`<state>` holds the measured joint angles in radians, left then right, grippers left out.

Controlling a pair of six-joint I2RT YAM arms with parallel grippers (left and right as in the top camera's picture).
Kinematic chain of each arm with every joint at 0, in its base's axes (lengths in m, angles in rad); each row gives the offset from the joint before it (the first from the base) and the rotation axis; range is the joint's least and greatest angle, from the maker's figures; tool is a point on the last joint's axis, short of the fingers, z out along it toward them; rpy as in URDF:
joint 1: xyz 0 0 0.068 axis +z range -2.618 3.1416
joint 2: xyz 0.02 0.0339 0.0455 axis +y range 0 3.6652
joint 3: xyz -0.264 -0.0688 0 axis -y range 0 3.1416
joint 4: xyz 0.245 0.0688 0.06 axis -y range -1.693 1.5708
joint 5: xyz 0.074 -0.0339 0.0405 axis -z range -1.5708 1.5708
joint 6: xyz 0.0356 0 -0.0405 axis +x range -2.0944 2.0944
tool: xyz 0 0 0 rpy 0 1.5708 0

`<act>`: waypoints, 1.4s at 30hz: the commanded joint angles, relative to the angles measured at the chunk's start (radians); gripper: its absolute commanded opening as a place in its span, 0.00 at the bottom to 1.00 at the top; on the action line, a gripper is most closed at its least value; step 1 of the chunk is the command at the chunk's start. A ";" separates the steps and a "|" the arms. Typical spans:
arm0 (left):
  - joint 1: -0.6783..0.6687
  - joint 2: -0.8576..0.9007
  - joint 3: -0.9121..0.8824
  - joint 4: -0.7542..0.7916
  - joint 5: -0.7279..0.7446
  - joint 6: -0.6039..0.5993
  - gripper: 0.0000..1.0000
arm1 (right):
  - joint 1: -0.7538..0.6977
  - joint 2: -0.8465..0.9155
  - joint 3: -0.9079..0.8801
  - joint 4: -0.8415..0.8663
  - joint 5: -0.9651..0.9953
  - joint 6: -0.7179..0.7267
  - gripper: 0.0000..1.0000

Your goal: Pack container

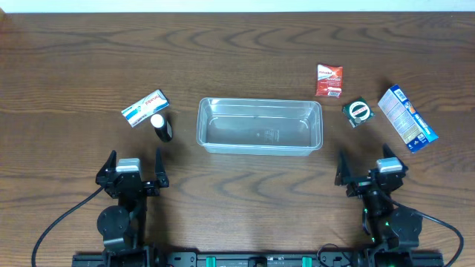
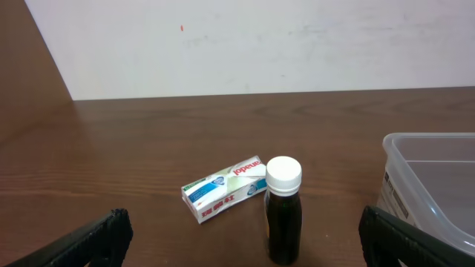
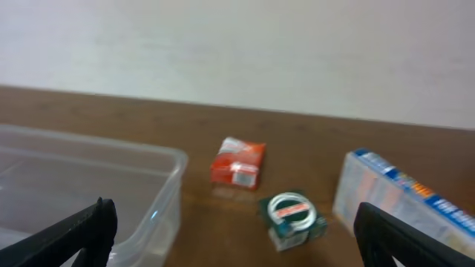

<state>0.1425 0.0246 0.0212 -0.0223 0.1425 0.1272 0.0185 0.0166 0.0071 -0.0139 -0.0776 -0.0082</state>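
Note:
The clear plastic container (image 1: 259, 124) sits empty at the table's middle; its corner shows in the left wrist view (image 2: 430, 182) and the right wrist view (image 3: 89, 185). Left of it lie a white toothpaste box (image 1: 145, 108) (image 2: 225, 190) and a dark bottle with a white cap (image 1: 161, 127) (image 2: 283, 210). Right of it lie a red packet (image 1: 329, 80) (image 3: 237, 162), a small green packet with a white ring (image 1: 358, 112) (image 3: 294, 216) and a blue box (image 1: 407, 118) (image 3: 401, 196). My left gripper (image 1: 134, 172) (image 2: 241, 245) and right gripper (image 1: 371, 170) (image 3: 237, 237) are open and empty near the front edge.
The wooden table (image 1: 237, 52) ends at a pale wall (image 2: 260, 44) at the back. Cables run from both arm bases at the front edge.

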 commanded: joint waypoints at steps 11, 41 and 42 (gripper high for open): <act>0.005 0.001 -0.017 -0.034 0.007 -0.009 0.98 | -0.045 0.117 0.152 0.257 0.061 -0.060 0.99; 0.005 0.001 -0.017 -0.034 0.007 -0.009 0.98 | -0.327 1.531 1.449 -0.746 -0.175 -0.082 0.94; 0.005 0.001 -0.017 -0.034 0.007 -0.009 0.98 | -0.332 1.543 1.449 -0.747 -0.140 -0.080 0.91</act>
<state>0.1425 0.0254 0.0212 -0.0227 0.1425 0.1272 -0.2890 1.5303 1.4326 -0.7586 -0.3206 -0.0757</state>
